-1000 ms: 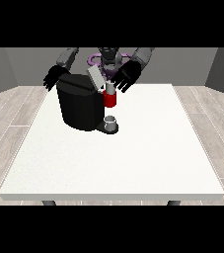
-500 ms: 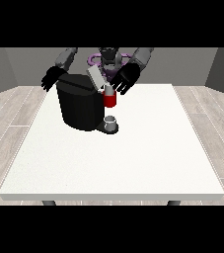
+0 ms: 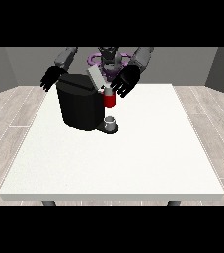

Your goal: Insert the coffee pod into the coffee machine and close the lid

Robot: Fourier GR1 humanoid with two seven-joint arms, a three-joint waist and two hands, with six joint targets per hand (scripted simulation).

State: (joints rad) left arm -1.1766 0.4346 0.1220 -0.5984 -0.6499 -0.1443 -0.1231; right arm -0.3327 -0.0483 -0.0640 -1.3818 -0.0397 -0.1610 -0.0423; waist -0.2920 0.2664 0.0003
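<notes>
Reaching beside the raised lid [image 3: 94,78], the hand at the view's right [image 3: 125,82] hangs with fingers spread, holding the coffee pod. The coffee pod [image 3: 110,99], still being lowered, tops the coffee machine [image 3: 82,104] near the table's [image 3: 133,163] far edge, so seating it and letting go seems next.

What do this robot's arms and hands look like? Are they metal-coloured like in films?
Partly. The upper arms are grey, rounded segments, like smooth metal casing. Both hands, the one at the view's left and the one at the view's right, are black, with fingers and a thumb. No cables or markings show.
</notes>
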